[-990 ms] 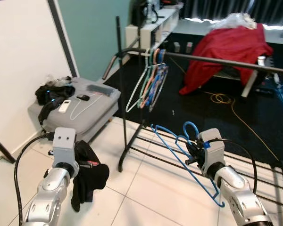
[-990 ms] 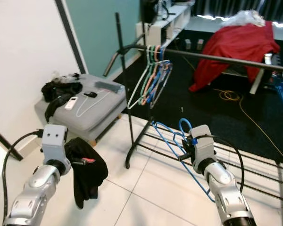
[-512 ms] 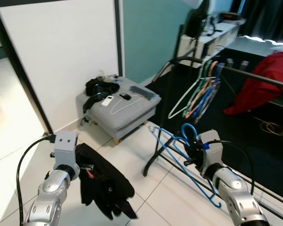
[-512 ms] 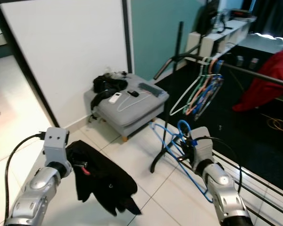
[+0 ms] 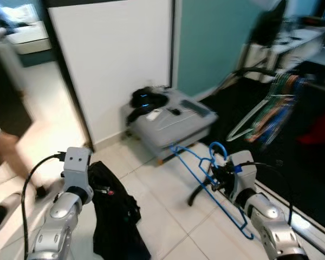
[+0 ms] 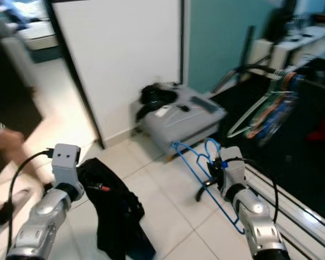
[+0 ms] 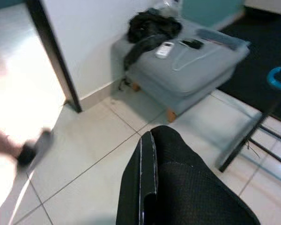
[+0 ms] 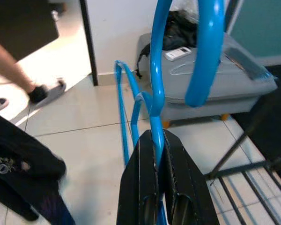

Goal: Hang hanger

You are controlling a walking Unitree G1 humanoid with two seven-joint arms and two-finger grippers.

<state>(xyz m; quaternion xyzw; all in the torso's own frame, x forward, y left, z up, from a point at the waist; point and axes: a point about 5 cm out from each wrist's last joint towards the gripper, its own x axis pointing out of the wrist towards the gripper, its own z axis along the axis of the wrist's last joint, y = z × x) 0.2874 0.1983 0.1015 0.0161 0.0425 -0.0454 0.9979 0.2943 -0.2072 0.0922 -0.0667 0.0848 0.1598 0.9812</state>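
my right claw [image 8: 155,154] is clamped on the blue wire hanger [image 5: 206,181]; my left claw [image 7: 147,164] grips a black garment [image 5: 116,214]. hanging not done: the rack of coloured hangers [image 5: 271,105] stands well beyond the right claw.

Grey footstool [image 5: 173,122] beside white wall [image 5: 114,59]

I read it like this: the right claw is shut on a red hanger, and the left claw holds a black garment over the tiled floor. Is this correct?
One detail is wrong: the hanger in the right claw is blue, not red, as the right wrist view shows plainly. The rest stands: the left claw holds the black garment over the tiled floor.
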